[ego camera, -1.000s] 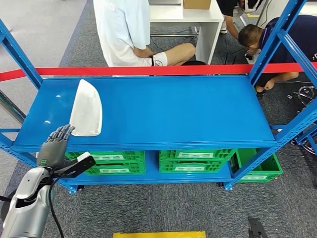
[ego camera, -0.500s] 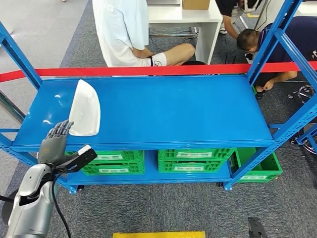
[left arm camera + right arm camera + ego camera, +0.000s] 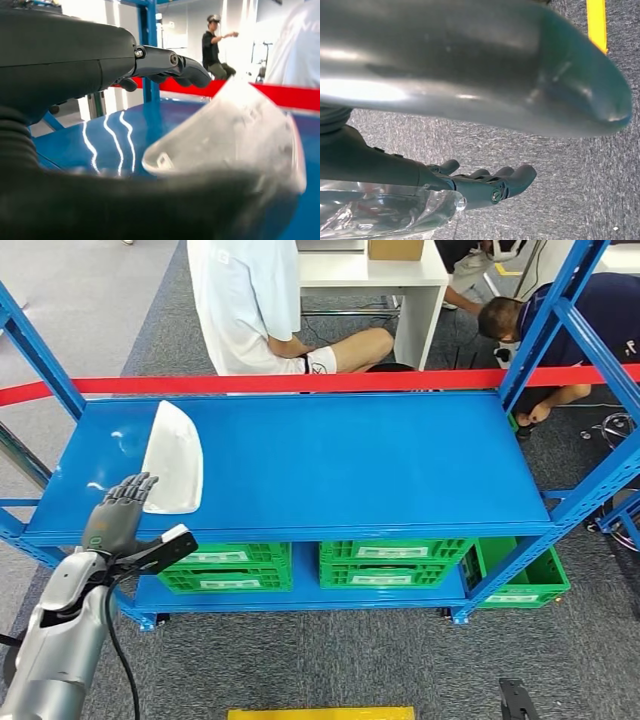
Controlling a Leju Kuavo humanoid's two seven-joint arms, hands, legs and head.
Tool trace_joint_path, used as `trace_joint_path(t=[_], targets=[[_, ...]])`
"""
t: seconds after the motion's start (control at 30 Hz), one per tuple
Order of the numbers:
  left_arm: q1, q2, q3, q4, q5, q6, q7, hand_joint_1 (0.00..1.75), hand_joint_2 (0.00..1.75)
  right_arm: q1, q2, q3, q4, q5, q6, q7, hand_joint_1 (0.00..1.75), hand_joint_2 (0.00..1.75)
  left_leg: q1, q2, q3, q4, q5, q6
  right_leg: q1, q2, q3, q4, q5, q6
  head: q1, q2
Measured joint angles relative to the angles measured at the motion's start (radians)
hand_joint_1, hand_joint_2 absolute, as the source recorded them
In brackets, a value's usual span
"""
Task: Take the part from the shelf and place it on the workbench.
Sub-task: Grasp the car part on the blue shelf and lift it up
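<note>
left hand spread, fingertips at the white part.
part unlifted on my blue shelf; grasp and workbench placement remain.

Head view from high, facing forward and down over the blue shelf, left wrist view low and close behind the left hand, skimming the same shelf top, right wrist view close behind the right hand, facing grey carpet

The silver, smooth-shelled left arm ends in a dark grey metal left hand (a black cable loops beside it); small screws stud the fingers.
</note>
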Motion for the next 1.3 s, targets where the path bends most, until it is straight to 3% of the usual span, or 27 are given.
trace_joint_path(t=[0.57,1.3], targets=[[-0.162,0.012,-0.070,0.266,-0.006,-0.062,0.016,0.00,1.75,-0.004,-0.010,0.000,0.000,0.021,0.004,-0.006,0.00,0.00,0.000,0.000,0.000,0.000,0.001,0.001,0.000,0.000,0.000,0.000,0.001,-0.001,0.000,0.000],[-0.227,0.001,-0.110,0.403,-0.014,-0.067,0.025,0.00,1.75,-0.005,-0.014,0.000,0.000,0.029,0.007,-0.002,0.00,0.00,0.000,0.000,0.000,0.000,0.001,0.001,0.000,0.000,-0.001,0.001,0.001,-0.001,0.000,0.000]])
